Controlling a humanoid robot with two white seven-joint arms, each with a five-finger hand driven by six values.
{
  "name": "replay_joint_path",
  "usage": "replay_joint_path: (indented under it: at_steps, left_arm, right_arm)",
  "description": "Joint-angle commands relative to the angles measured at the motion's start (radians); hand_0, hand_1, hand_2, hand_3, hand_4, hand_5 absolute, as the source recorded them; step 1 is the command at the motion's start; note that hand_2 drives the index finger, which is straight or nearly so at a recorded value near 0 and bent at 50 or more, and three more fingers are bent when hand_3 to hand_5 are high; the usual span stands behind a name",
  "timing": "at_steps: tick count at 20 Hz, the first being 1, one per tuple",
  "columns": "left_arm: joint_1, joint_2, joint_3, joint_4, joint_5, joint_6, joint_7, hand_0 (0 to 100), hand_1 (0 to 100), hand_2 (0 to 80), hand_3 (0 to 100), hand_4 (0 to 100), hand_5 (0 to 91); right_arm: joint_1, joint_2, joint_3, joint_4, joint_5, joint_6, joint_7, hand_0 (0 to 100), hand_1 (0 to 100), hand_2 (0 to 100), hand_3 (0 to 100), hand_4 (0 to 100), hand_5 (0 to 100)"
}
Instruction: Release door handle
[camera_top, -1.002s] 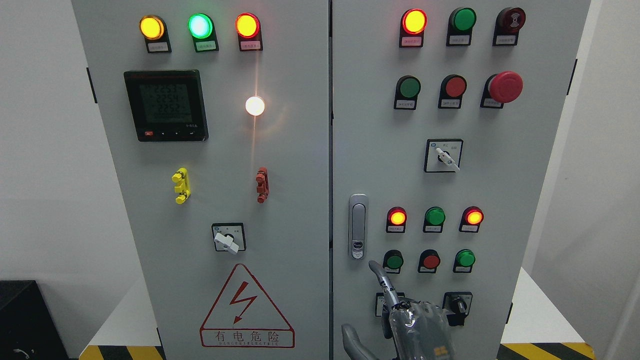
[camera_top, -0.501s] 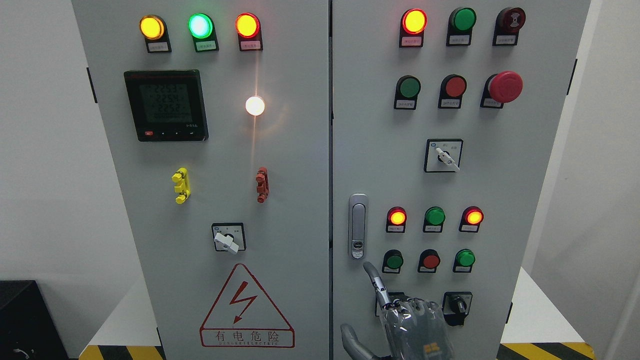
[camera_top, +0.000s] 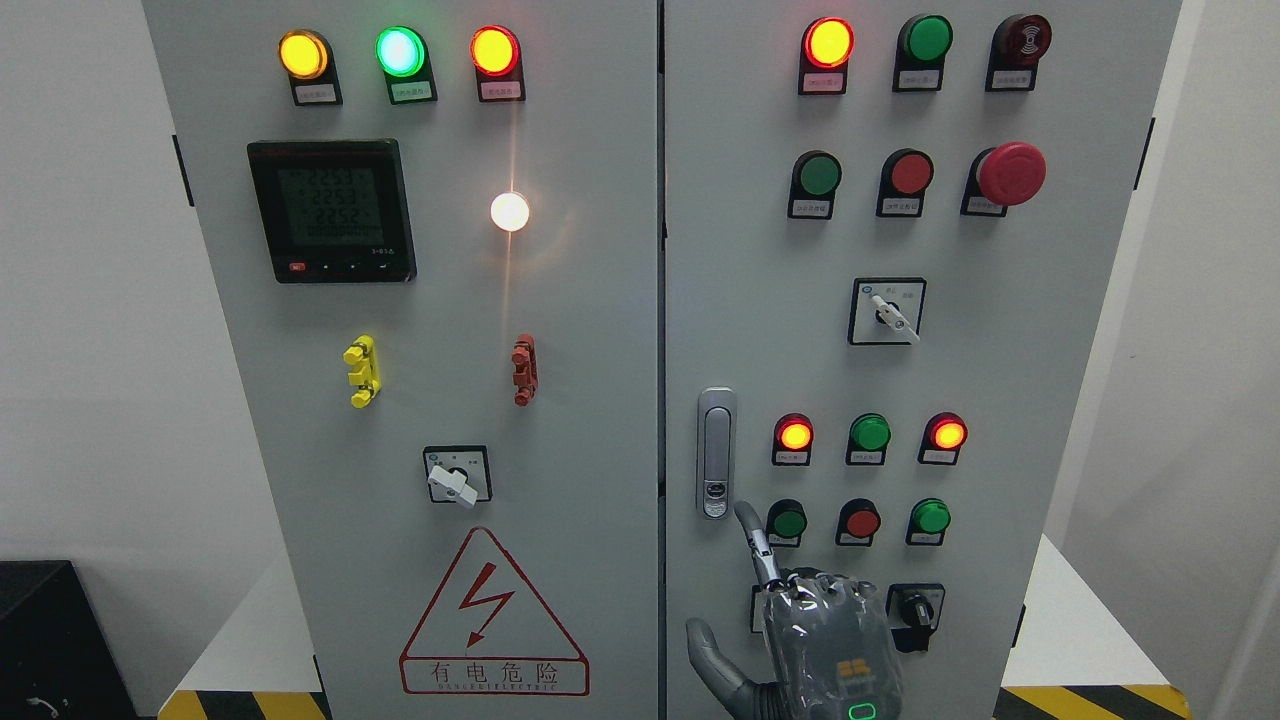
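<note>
White walls flank a grey two-door electrical cabinet (camera_top: 600, 300) that fills most of the head view; yellow/black hazard tape (camera_top: 1090, 700) runs along the floor at both bottom corners, and a black box (camera_top: 50, 640) sits at lower left. Left door carries three lit lamps up top (yellow, green, orange-red), a digital meter (camera_top: 331, 210) w/ lit readout, a bright white lamp (camera_top: 509, 211), a yellow clip (camera_top: 361, 371), a red clip (camera_top: 523, 369), a rotary switch (camera_top: 457, 476) and a red-bordered lightning warning triangle (camera_top: 493, 615) w/ Chinese text. Right door has a lit red lamp, green lamp and dark buzzer in the top row, green and red buttons plus a red mushroom e-stop (camera_top: 1010, 173) below, a selector switch (camera_top: 887, 312) mid-panel, then two more rows of small red/green lamps. Door handle (camera_top: 716, 453) is a silver vertical latch w/ keyhole near its bottom, on the right door's left edge, flush and upright. Right hand (camera_top: 800, 620) comes up from the bottom edge right of centre, back of hand toward cam, partly covering a black key switch (camera_top: 914, 608) area and a label plate. Its index finger (camera_top: 752, 535) is extended up, tip just below-right of the handle's lower end, no clear contact; thumb (camera_top: 708, 655) sticks out left; other fingers curled at the knuckles. It holds nothing. Left arm doesn't show.
</note>
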Motion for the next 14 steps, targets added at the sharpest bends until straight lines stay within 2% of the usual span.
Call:
replay_joint_path:
  at_steps: [1, 5, 8, 14]
  left_arm:
    - [-0.026, 0.0, 0.0, 0.029, 0.0, 0.0, 0.001, 12, 56, 0.0, 0, 0, 0.0]
    - [-0.028, 0.0, 0.0, 0.029, 0.0, 0.0, 0.001, 12, 56, 0.0, 0, 0, 0.0]
    - [-0.026, 0.0, 0.0, 0.029, 0.0, 0.0, 0.001, 12, 56, 0.0, 0, 0, 0.0]
    - [-0.026, 0.0, 0.0, 0.029, 0.0, 0.0, 0.001, 12, 56, 0.0, 0, 0, 0.0]
  right_arm:
    - [-0.034, 0.004, 0.045, 0.037, 0.009, 0.007, 0.002, 31, 25, 1, 100, 100, 100]
    - [-0.034, 0.004, 0.076, 0.037, 0.011, 0.023, 0.002, 31, 25, 0, 100, 100, 100]
    - [-0.036, 0.004, 0.079, 0.046, 0.011, 0.056, 0.002, 31, 24, 0, 100, 100, 100]
    - [-0.047, 0.004, 0.077, 0.057, 0.011, 0.061, 0.004, 31, 24, 0, 100, 100, 100]
